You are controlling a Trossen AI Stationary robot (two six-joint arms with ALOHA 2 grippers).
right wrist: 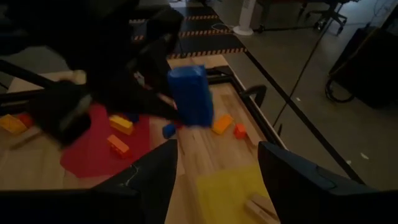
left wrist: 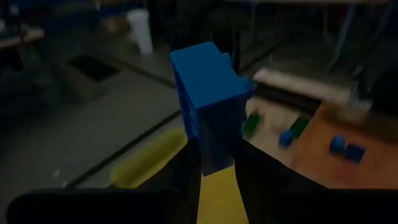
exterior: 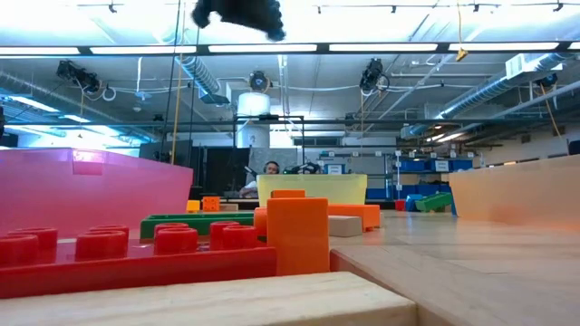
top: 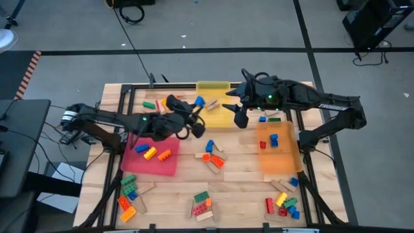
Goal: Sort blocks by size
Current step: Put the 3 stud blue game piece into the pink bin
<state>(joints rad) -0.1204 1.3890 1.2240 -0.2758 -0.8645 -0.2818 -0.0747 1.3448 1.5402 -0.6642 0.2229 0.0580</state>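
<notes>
My left gripper [top: 196, 107] holds a blue studded brick [left wrist: 208, 93] above the table's far middle, by the yellow tray [top: 217, 110]; the right wrist view shows the brick [right wrist: 189, 96] too. My right gripper [top: 235, 107] hangs open over the yellow tray, just right of the brick, with nothing between its fingers [right wrist: 292, 180]. Other blocks lie about: some on the red tray [top: 155, 155], some on the orange tray [top: 278, 152], and loose heaps [top: 210, 158] on the wood. My left gripper pinches the blue brick's one end [left wrist: 214, 155] between its two fingers [left wrist: 249, 177]. It comes from the table's left, nearly level. The brick stands upright [right wrist: 189, 118], its other end free, lifted clear of the table.
Heaps of mixed bricks and tan wooden blocks lie at the near left [top: 129, 191], near middle [top: 202, 206] and near right [top: 284, 202]. More bricks lie at the far left [top: 155, 105]. A black frame rail [top: 304, 129] runs around the table.
</notes>
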